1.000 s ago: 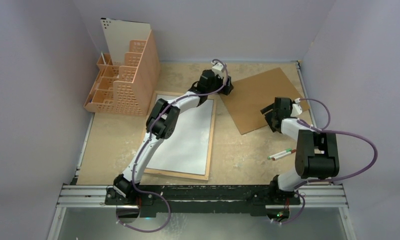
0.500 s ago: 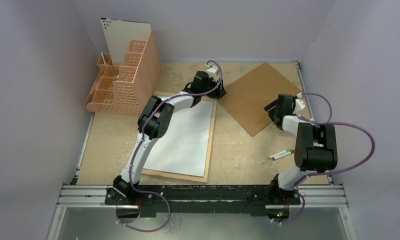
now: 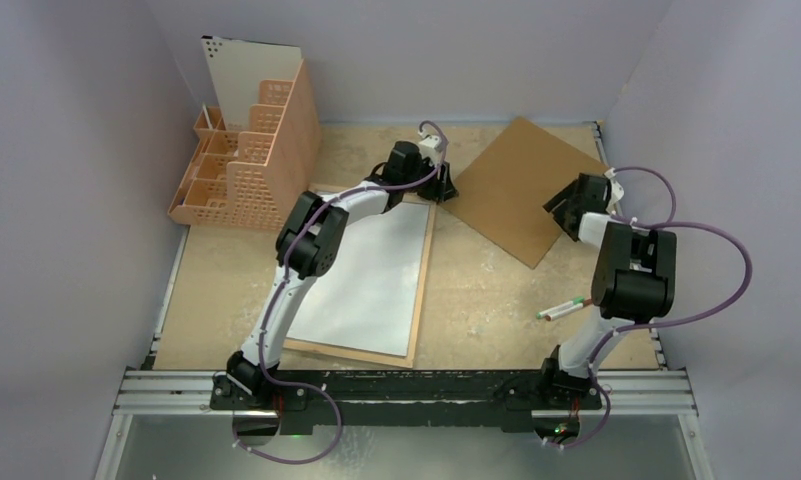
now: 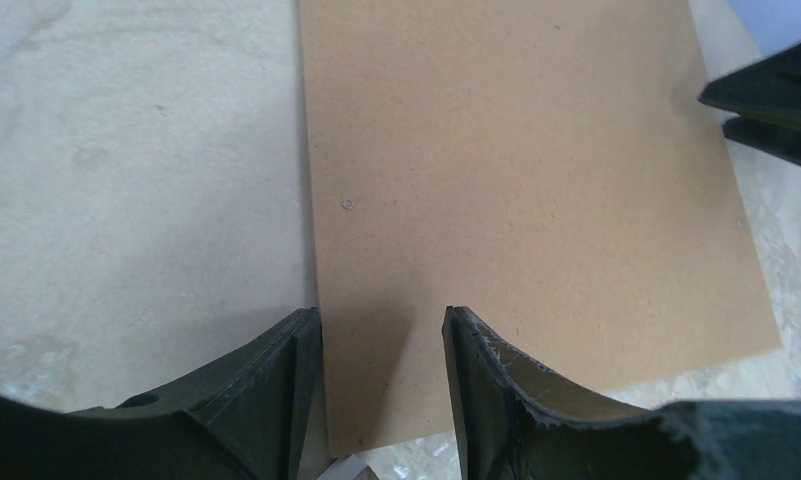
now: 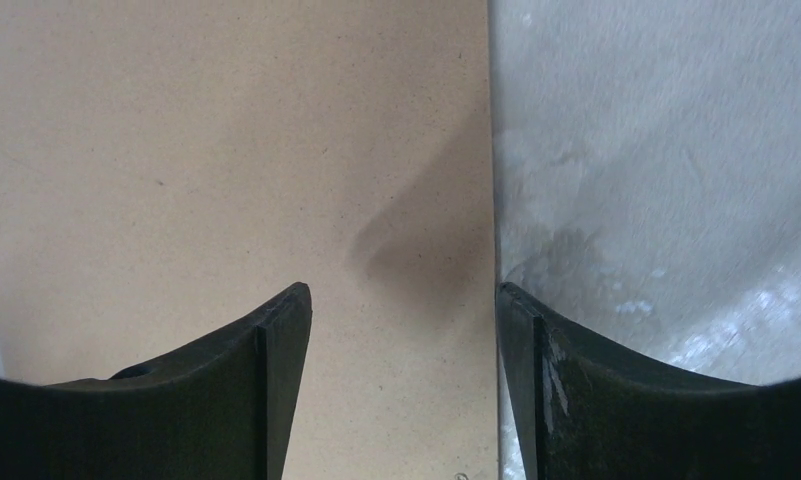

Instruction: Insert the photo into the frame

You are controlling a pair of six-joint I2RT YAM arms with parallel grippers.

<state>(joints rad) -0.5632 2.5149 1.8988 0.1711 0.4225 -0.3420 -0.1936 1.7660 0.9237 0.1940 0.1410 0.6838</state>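
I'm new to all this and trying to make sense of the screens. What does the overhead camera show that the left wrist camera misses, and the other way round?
Only the overhead view shows the orange basket at the back left, the frame with a white sheet lying in it, and the pens. Only the left wrist view shows, close up, the left pincer over the brown board's corner, and a tiny speck on it. Both show the board on the table and the right pincer at its opposite edge.
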